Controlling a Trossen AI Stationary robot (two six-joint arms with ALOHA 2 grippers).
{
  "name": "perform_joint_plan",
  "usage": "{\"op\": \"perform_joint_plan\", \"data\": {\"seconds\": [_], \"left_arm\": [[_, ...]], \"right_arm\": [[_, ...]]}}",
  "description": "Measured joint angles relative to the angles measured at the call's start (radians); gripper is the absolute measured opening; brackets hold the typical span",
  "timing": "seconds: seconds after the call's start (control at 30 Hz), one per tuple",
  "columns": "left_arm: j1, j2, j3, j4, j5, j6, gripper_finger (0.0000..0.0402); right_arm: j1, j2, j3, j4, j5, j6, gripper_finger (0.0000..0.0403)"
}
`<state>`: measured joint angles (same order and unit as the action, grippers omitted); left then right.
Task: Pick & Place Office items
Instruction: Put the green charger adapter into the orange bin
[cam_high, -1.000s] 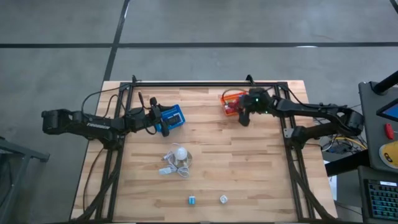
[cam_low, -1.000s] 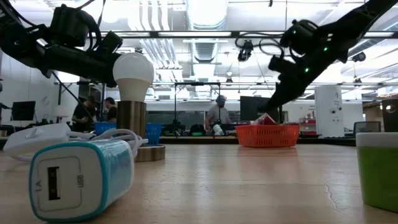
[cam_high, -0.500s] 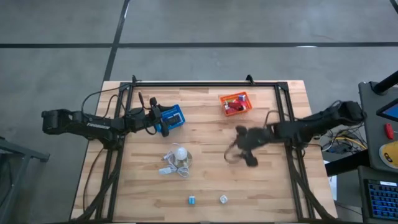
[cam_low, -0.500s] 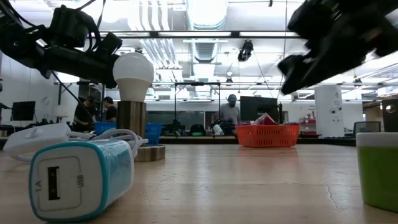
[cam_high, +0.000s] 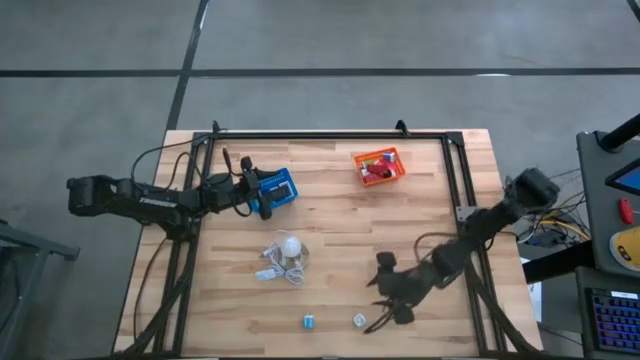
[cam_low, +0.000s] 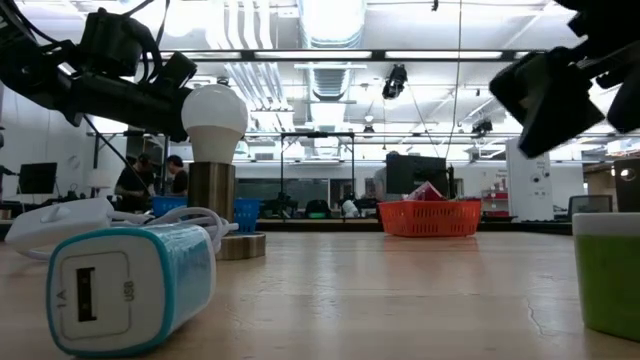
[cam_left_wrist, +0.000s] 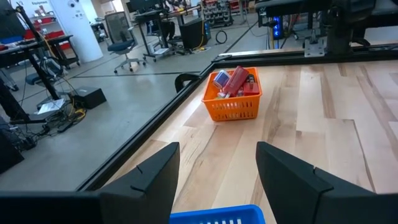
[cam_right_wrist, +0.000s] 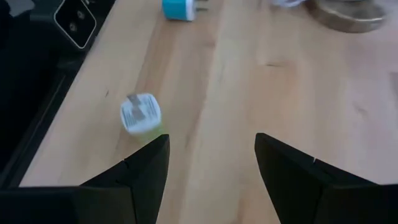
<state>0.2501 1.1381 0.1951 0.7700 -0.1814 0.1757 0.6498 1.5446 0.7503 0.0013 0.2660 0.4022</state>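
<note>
From above, the left arm lies stretched level across the table's left edge, its left gripper (cam_high: 262, 192) at the blue basket (cam_high: 279, 186). The right arm bends down from the right side, and the right gripper (cam_high: 385, 305) hangs just beside a small white-topped item (cam_high: 359, 320) near the front edge; a teal charger (cam_high: 309, 322) lies to that item's left. The orange basket (cam_high: 379, 166), holding red items, sits well apart toward the far edge.

At table level, the teal charger (cam_low: 130, 288) shows a USB port, and a green-sided item (cam_low: 607, 272) stands at the right.

The left wrist view shows spread fingers (cam_left_wrist: 152, 177) empty, facing the orange basket (cam_left_wrist: 232, 97).

The right wrist view shows parted fingers (cam_right_wrist: 144, 168) empty, near the item (cam_right_wrist: 140, 114).
</note>
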Motion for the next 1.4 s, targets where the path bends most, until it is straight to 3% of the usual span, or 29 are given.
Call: {"op": "perform_joint_plan", "data": {"seconds": [0.27, 0.5, 0.87, 1.4], "left_arm": [[-0.001, 0.000, -0.004, 0.000, 0.000, -0.001, 0.0216], [-0.001, 0.000, -0.004, -0.001, 0.000, -0.001, 0.0216], [-0.001, 0.000, -0.004, -0.007, 0.001, 0.004, 0.0216], [-0.001, 0.000, -0.005, -0.008, 0.001, 0.008, 0.0216]], "right_arm": [[0.009, 0.234, 0.250, -0.205, -0.056, 0.018, 0.0233], [0.046, 0.266, 0.402, -0.424, -0.056, 0.083, 0.0233], [0.079, 0.273, 0.474, -0.437, -0.081, 0.179, 0.0236], [0.079, 0.273, 0.480, -0.431, -0.041, 0.166, 0.0322]]}}
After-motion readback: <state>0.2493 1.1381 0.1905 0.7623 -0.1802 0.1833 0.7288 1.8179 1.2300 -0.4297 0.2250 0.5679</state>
